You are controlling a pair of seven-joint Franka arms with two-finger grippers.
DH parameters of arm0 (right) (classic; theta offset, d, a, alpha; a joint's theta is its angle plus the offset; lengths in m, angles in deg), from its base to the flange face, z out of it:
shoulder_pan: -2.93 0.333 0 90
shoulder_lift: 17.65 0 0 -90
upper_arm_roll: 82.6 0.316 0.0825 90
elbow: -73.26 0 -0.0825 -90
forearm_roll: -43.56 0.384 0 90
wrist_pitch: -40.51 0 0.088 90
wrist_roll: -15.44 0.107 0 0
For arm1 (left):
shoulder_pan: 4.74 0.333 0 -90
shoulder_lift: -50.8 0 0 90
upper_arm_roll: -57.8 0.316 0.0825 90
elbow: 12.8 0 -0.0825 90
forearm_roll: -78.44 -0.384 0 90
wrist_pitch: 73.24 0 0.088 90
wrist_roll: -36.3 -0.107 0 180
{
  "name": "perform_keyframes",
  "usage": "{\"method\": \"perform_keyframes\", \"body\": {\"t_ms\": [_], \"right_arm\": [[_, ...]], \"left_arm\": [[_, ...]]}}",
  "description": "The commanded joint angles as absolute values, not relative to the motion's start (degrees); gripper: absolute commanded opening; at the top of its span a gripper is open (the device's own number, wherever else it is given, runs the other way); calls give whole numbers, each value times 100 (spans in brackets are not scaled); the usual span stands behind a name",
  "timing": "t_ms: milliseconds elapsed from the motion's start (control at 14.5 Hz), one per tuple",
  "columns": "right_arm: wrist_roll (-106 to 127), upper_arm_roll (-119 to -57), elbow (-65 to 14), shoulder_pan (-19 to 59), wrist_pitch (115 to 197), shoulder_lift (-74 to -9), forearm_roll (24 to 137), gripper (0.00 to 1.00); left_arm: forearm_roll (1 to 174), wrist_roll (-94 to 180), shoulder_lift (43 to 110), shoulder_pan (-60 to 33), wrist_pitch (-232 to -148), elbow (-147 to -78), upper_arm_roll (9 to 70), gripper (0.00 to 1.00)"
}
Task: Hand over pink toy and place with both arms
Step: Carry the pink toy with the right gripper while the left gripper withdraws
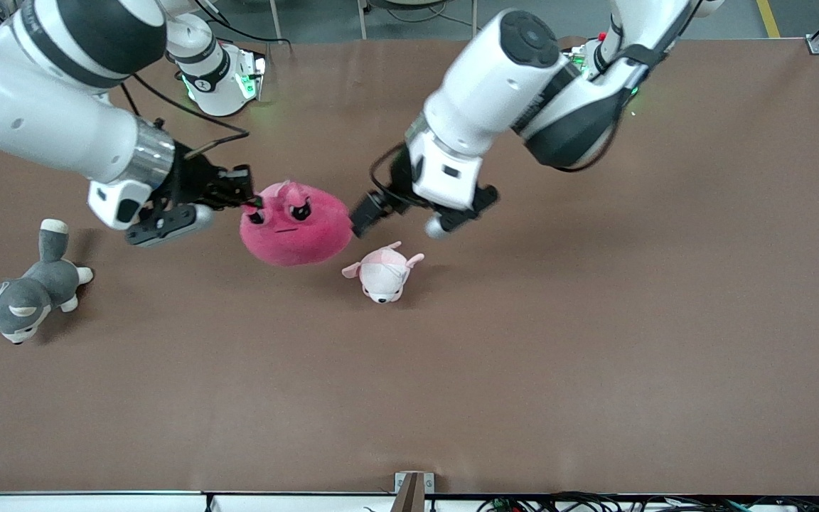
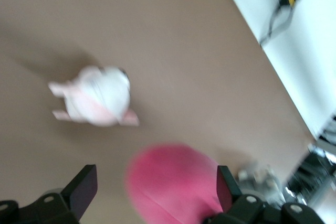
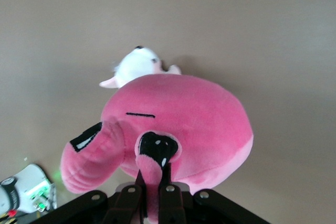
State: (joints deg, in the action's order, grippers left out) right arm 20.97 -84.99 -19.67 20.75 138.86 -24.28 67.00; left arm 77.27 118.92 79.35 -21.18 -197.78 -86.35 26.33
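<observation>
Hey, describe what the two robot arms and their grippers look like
Both arms are glossy white shells with black joint bands and round black caps. The right arm has a silver wrist ring and loose black cables. The right gripper and left gripper are black, two-fingered. Green lights glow at the bases.

We've got the pink toy [image 1: 296, 226] up in the air between both grippers: right gripper [image 1: 247, 196] clamped on its ear, left gripper [image 1: 367, 215] spread wide beside it. The small plush [image 1: 382, 272] sits on the table [image 1: 594, 320] just beside; the dog plush [image 1: 22, 291] lies well apart, toward the right arm's end.
</observation>
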Motion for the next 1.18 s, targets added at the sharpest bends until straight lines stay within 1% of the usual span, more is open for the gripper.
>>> {"method": "perform_keyframes", "body": {"t_ms": [0, 138, 277, 553, 691, 968, 1037, 1106], "right_arm": [[2080, -8453, -1964, 1736, 13878, -2416, 6413, 0], [2062, -8445, -1964, 1411, 13878, -2573, 6421, 0], [2054, -8445, -1947, 1208, 13886, -2731, 6412, 0], [1563, -8445, -1947, 707, 13904, -3100, 6465, 0], [1422, -8436, -1955, 505, 13895, -3206, 6474, 1], [955, -8427, -1990, 162, 13887, -3531, 6613, 1], [842, -8436, -2008, 100, 13843, -3610, 6815, 1], [641, -8436, -2008, -14, 13834, -3741, 6947, 1]], "left_arm": [[7537, 11394, 7717, -1671, -19113, -8628, 2616, 100], [7537, 10604, 7594, -1153, -18393, -8654, 2625, 100], [7528, 9769, 7437, -547, -17856, -8654, 2616, 100], [7133, 8003, 7120, 342, -17275, -8654, 2616, 100], [6975, 7281, 7049, 510, -16976, -8654, 2616, 100], [6693, 6419, 6769, 493, -16615, -8733, 2694, 100], [6797, 6077, 6611, 397, -16545, -8794, 3104, 100], [6912, 5717, 6488, 301, -16527, -8934, 3352, 100]]}}
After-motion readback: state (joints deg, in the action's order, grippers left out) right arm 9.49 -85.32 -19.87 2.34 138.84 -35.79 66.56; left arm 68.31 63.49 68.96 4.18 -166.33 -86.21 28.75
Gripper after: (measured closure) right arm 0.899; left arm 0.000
